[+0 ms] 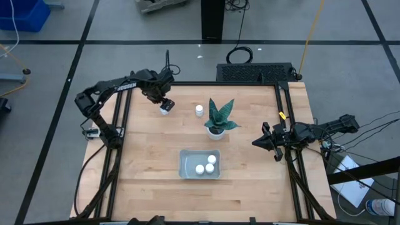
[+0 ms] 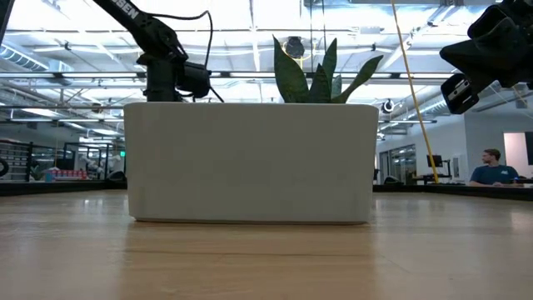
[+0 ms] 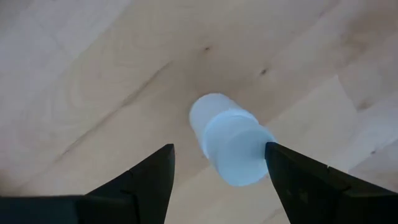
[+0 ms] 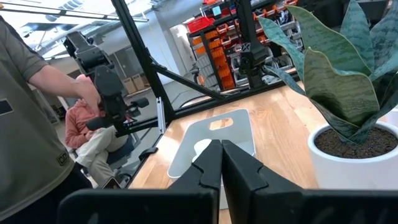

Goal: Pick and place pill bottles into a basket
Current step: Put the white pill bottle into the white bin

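Note:
My left gripper (image 1: pixel 164 105) is open, pointing down over a small white pill bottle (image 1: pixel 165 110) that stands upright on the table at the far left. In the left wrist view the bottle (image 3: pixel 229 147) shows between the two fingers. A second bottle (image 1: pixel 199 110) stands on the table left of the plant. The grey-blue basket (image 1: pixel 187 164) lies at the table's middle near side with three bottles (image 1: pixel 206 165) in it. My right gripper (image 1: pixel 257 142) is shut and empty by the table's right edge, and its fingertips show in its wrist view (image 4: pixel 221 155). My left gripper has a finger on each side of the bottle's cap (image 3: pixel 239 155), coming from above. One finger (image 3: pixel 280 162) stands right beside the cap's edge; I cannot tell whether it touches. The other finger (image 3: pixel 158 171) is apart from it. The bottle's base stands on the table.
A potted plant (image 1: pixel 217 122) in a white pot stands between the loose bottle and my right gripper. In the low view the basket's wall (image 2: pixel 250 162) hides the table behind it. A person (image 4: pixel 25 112) stands beyond the table's near side. Bare wood lies at the near side.

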You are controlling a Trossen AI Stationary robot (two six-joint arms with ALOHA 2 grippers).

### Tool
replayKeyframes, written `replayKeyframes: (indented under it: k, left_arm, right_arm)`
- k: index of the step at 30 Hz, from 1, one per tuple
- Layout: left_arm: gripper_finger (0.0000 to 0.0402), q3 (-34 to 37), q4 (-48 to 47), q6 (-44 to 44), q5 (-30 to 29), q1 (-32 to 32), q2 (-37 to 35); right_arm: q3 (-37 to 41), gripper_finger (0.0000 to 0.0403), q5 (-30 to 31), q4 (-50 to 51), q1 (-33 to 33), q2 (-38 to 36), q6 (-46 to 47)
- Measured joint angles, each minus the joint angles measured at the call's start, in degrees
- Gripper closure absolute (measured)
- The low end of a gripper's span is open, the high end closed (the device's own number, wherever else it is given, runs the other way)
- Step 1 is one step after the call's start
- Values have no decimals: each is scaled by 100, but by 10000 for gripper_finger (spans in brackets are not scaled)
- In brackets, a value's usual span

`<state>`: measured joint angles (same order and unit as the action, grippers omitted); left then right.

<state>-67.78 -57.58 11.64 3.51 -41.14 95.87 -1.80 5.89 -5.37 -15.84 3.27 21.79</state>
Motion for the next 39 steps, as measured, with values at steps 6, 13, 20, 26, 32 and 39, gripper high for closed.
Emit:
replayKeyframes:
  k: [6, 13, 20, 26, 32, 39]
  left_arm:
    - [147, 55, -20, -3, -125, -8, 15]
    - [147, 60, -83, -95, -255, -134, -12]
    - [147, 60, -218, -959, -1125, -110, -8]
    - [147, 60, -373, -540, -1303, -288, -8]
    - [147, 151, -499, 281, -681, -581, -8]
    - [147, 517, -58, 1674, -645, -680, -10]
  right_arm:
    - [-2, 399, 2, 0, 0, 2, -1]
    - [-1, 398, 2, 0, 0, 2, 1]
    - [0, 399, 2, 0, 0, 1, 1]
    - [-1, 399, 1, 0, 0, 0, 0]
    - [0, 399, 2, 0, 0, 0, -1]
    - [-1, 398, 2, 0, 0, 1, 1]
